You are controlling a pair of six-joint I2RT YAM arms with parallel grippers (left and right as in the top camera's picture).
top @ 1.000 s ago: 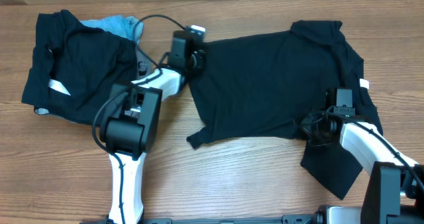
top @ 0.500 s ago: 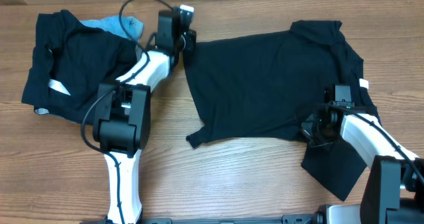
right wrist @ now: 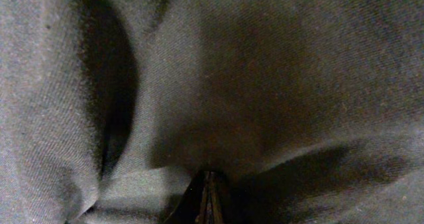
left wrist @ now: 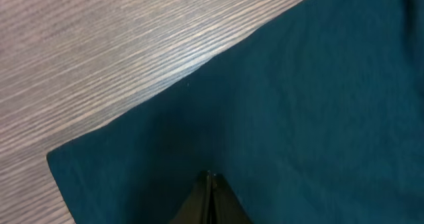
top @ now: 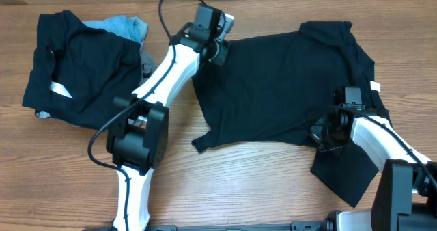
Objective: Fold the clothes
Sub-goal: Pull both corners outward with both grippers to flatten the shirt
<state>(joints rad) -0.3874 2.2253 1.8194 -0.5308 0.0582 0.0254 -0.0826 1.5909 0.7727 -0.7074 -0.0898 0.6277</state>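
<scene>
The only labels are two white ones, both too small to read: a tag (top: 375,86) at the neck edge of the T-shirt (top: 273,87), just beyond the right gripper (top: 322,132), and a slanted strip (top: 61,91) on the black garment (top: 82,67) well off to the outer side of the left gripper (top: 222,50). A blue garment (top: 126,26) pokes out from behind that black one.

The T-shirt lies spread on the table (top: 259,183) between the two grippers. One sleeve points toward the near edge, and a dark flap hangs down beside the right arm.

The overhead view shows where each arm reaches: the left gripper at the shirt's far corner, the right gripper at its near hem. It does not show the fingertips. The wrist views do.

In the left wrist view the jaws are clenched tip to tip over flat cloth. The shirt's straight edge runs across ahead of them, with bare wood beyond. Whether they pinch any fabric I cannot tell.

In the right wrist view the jaws are clenched too, grasping the T-shirt. Folds and dark creases gather toward the tips, and cloth fills everything ahead of them.
</scene>
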